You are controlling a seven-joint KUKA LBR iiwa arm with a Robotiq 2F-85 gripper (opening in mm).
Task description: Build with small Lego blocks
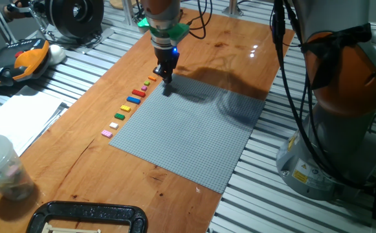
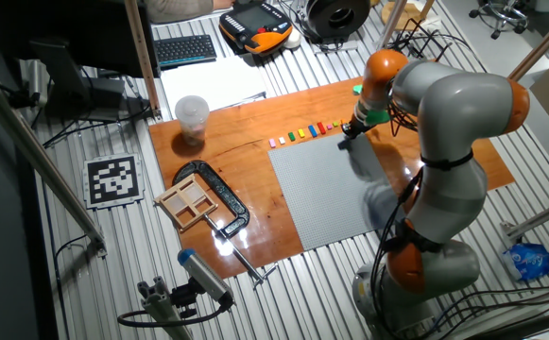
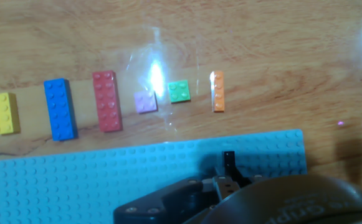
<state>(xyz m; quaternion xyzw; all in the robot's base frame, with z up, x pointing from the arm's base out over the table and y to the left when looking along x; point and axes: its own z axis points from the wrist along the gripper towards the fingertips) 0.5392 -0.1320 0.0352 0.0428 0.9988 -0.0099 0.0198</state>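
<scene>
Grey and studded, the large baseplate [image 1: 194, 133] lies flat on the wooden tabletop [image 1: 233, 52], which itself sits on a ribbed metal bench [image 1: 103, 52]. My arm [image 2: 444, 142], silver with orange joints, bends over the far end of the plate. My gripper [image 1: 166, 82] points down at the plate's far corner, close to the surface; whether it touches I cannot tell. In the hand view only one dark fingertip [image 3: 228, 158] shows above the plate, which looks blue there, but my jaws are nearly closed; I cannot tell whether anything sits between them.

A clear plastic cup [image 1: 3, 167] stands near the front left, a black clamp [image 1: 87, 217] lies at the near edge, and an orange-and-black handheld pendant [image 1: 22, 59] rests on the bench at far left.

The small Lego blocks [image 1: 131, 103] lie in a single row on the bare wood just beside the plate's left edge, apart from one another and none on the plate. In the hand view I see a yellow brick [image 3: 2, 113], a long blue brick [image 3: 60, 109], a long red brick [image 3: 107, 101], a small lilac square [image 3: 146, 101], a small green square [image 3: 179, 91] and a slim orange brick [image 3: 218, 91]. The orange one lies nearest my gripper.
</scene>
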